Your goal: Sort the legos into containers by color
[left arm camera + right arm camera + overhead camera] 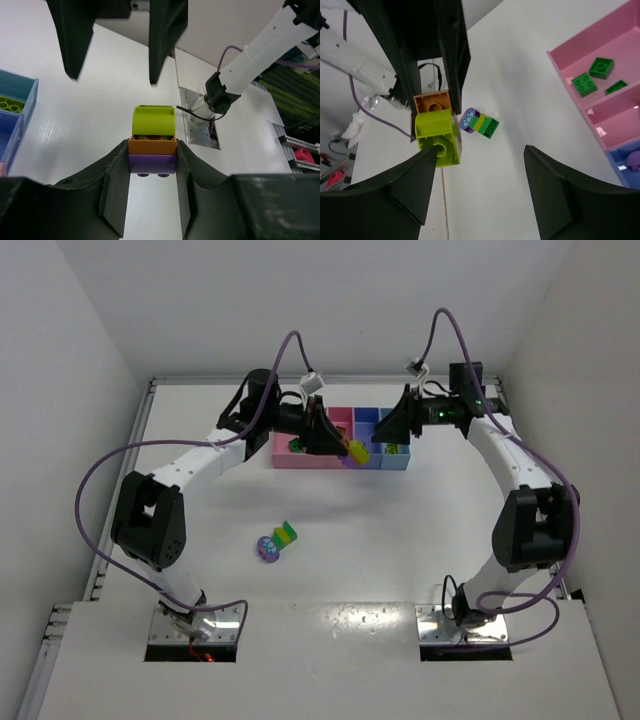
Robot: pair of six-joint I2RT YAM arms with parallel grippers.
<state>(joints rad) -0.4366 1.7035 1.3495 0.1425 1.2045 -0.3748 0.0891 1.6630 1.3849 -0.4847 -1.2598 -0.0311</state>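
My left gripper (338, 443) is shut on the purple bottom brick of a small stack (152, 164) of purple, orange and lime legos. It holds the stack in the air just in front of the containers tray (300, 462). My right gripper (392, 430) is open and faces the stack. In the right wrist view its left fingertip (427, 160) is right at the lime brick (437, 135). A strip of green and yellow bricks with a round purple piece (277, 540) lies on the table and also shows in the right wrist view (480, 122).
One pink compartment holds green bricks (592, 77). The purple-blue one holds a purple piece (632, 160). The light blue one (30, 100) holds a lime brick (10, 104). White walls enclose the table on three sides.
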